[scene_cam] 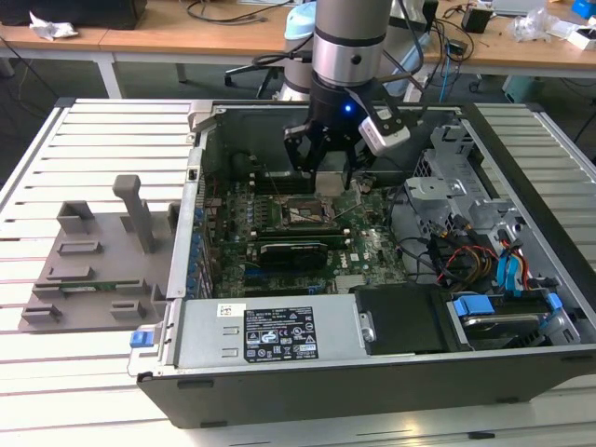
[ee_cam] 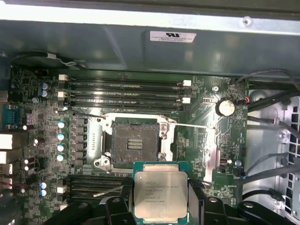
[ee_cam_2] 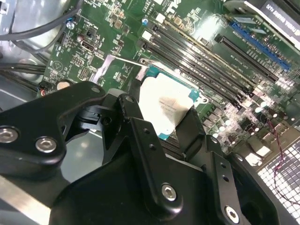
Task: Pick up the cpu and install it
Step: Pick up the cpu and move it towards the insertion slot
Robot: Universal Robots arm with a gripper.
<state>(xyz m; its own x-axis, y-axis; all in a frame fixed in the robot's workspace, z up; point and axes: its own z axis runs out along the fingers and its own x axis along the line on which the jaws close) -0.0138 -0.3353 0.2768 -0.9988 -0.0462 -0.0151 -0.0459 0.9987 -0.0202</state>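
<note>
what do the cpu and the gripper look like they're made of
The cpu: top looks like dull silvery-grey metal with faint print; its rim looks like green circuit board. The gripper holding it: matte black links, probably metal or hard plastic, with shiny silver screws.

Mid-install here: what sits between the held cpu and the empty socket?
Nothing loose. In the first wrist view, just the metal frame around the empty socket lies between it and the cpu.

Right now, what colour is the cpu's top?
The cpu top is silvery-grey metal with a green rim, best seen in the first wrist view.
</note>
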